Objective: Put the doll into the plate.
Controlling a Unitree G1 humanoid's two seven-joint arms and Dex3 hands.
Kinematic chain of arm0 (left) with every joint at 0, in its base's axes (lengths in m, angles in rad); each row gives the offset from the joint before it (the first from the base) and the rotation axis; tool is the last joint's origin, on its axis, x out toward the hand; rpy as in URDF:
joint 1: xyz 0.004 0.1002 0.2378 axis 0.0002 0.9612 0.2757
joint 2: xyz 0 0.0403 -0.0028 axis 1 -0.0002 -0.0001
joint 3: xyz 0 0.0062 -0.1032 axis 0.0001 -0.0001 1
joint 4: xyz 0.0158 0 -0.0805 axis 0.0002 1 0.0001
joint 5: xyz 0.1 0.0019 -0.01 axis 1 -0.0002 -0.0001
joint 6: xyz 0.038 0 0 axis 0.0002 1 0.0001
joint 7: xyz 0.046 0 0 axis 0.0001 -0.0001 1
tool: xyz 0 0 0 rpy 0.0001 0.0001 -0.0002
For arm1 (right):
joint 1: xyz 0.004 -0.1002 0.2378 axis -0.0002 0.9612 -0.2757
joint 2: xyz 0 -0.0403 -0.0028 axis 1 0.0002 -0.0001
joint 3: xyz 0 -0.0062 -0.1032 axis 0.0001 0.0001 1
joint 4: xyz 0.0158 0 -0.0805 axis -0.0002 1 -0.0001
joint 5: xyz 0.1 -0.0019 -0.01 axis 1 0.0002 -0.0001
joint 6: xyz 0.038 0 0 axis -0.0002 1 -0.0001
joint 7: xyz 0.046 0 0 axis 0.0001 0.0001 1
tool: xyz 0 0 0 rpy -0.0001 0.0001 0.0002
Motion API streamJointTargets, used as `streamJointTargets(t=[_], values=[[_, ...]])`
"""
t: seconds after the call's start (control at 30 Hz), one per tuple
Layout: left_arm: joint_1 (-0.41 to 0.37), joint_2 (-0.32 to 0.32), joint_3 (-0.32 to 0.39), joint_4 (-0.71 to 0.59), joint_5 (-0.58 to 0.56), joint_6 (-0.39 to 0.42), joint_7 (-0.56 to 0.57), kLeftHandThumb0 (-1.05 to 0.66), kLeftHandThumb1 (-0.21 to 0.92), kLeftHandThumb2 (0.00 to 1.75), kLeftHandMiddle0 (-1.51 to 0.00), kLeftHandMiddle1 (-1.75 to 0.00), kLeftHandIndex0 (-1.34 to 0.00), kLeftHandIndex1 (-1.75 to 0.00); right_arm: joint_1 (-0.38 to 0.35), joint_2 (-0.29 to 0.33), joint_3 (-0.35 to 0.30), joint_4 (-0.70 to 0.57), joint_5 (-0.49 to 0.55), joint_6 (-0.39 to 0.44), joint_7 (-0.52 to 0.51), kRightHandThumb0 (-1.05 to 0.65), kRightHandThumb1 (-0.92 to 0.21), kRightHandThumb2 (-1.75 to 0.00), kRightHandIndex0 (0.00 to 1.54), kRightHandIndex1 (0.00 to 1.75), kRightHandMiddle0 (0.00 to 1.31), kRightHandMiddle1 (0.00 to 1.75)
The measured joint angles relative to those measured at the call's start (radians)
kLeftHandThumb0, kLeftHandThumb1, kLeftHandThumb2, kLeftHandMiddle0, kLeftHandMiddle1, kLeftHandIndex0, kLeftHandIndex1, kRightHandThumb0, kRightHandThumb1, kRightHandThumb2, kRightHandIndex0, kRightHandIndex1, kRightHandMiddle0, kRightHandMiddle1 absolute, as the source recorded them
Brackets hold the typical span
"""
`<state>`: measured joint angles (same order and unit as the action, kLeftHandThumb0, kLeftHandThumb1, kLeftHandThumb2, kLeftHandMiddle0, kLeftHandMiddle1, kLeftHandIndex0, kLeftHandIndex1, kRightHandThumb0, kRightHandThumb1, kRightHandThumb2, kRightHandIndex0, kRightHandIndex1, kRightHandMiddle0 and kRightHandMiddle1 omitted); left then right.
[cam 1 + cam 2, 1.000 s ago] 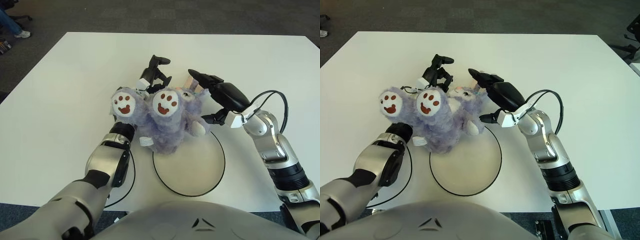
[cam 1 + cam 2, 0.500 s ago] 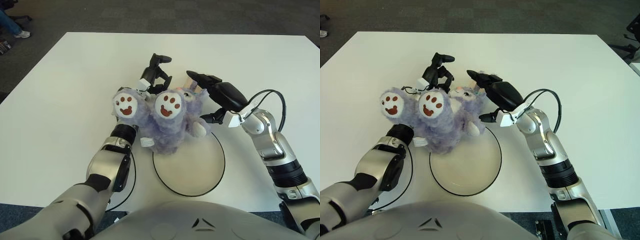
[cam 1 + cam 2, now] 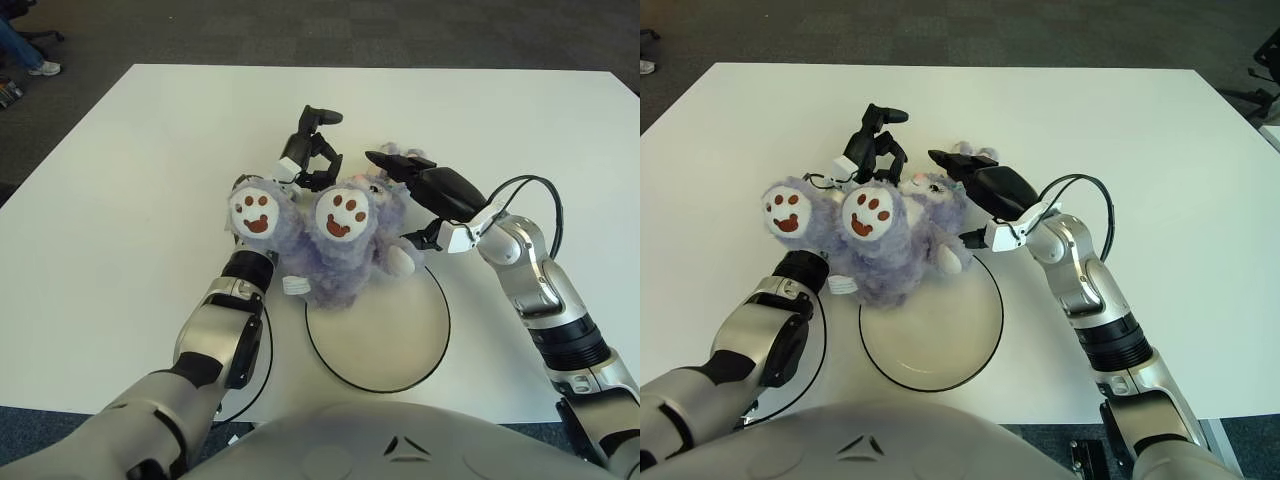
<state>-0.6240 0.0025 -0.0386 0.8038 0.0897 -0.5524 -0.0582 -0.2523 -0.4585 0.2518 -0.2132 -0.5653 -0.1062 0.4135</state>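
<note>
The doll (image 3: 325, 250) is a purple plush with two white soles bearing brown paw prints, turned up toward me. It rests on the table, over the far left rim of the plate (image 3: 395, 335), a white disc with a black rim. My left forearm runs under the doll, and my left hand (image 3: 312, 150) shows behind it with curled fingers. My right hand (image 3: 418, 200) presses on the doll's head from the right, fingers stretched over it and thumb below.
The white table (image 3: 120, 180) spreads widely on all sides. A black cable (image 3: 264, 372) loops on it left of the plate, by my left arm. Dark carpet lies beyond the far edge, with a person's shoe (image 3: 40, 66) at far left.
The doll and my left hand have shifted slightly to the right, my right hand slightly to the left. My right hand has tilted lower over the doll's head.
</note>
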Motion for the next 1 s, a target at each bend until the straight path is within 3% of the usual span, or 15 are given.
streamJointTargets(t=[0.1, 0.2, 0.27, 0.37, 0.47, 0.73, 1.0], values=[[0.003, -0.001, -0.001, 0.0, 0.007, -0.005, 0.018, 0.34, 0.87, 0.55, -0.27, -1.7, 0.0, -1.48, -0.001, 0.005, 0.01, 0.004, 0.001, 0.01, 0.006, 0.01, -0.18, -1.24, 0.07, 0.0, 0.0, 0.0], [0.004, -0.002, -0.004, 0.0, 0.021, -0.017, 0.037, -0.23, 0.81, 0.71, -0.23, -1.44, 0.0, -1.47, -0.001, 0.013, 0.017, 0.016, 0.002, 0.014, 0.006, 0.0, -0.19, -1.24, 0.06, 0.0, 0.0, 0.0], [0.004, -0.002, -0.006, 0.0, 0.036, -0.031, 0.055, -0.4, 0.79, 0.78, -0.22, -1.37, 0.0, -1.49, -0.001, 0.017, 0.019, 0.025, 0.004, 0.014, 0.006, -0.02, -0.19, -1.24, 0.06, 0.0, 0.0, 0.01], [0.004, -0.002, -0.007, 0.003, 0.048, -0.049, 0.078, -0.38, 0.85, 0.66, -0.24, -1.38, -0.09, -1.62, -0.003, 0.021, 0.023, 0.04, 0.01, 0.013, 0.006, -0.04, -0.21, -1.23, 0.06, 0.0, 0.0, 0.02], [0.004, -0.003, -0.007, 0.005, 0.055, -0.06, 0.093, -0.36, 0.9, 0.56, -0.38, -1.52, -0.16, -1.71, -0.003, 0.024, 0.027, 0.056, 0.024, 0.004, 0.006, -0.05, -0.24, -1.21, 0.07, 0.01, 0.0, 0.05], [0.004, -0.011, -0.002, 0.005, 0.006, -0.057, 0.049, -0.35, 0.92, 0.53, -0.62, -1.71, -0.18, -1.74, -0.016, 0.033, 0.04, 0.107, 0.046, -0.051, -0.003, -0.12, -0.31, -1.17, 0.1, 0.02, 0.0, 0.19], [0.004, -0.022, 0.003, 0.003, -0.04, -0.042, -0.002, -0.34, 0.92, 0.53, -0.76, -1.74, -0.18, -1.75, -0.034, 0.049, 0.054, 0.158, 0.045, -0.08, -0.035, -0.09, -0.36, -1.17, 0.16, 0.03, 0.0, 0.39]])
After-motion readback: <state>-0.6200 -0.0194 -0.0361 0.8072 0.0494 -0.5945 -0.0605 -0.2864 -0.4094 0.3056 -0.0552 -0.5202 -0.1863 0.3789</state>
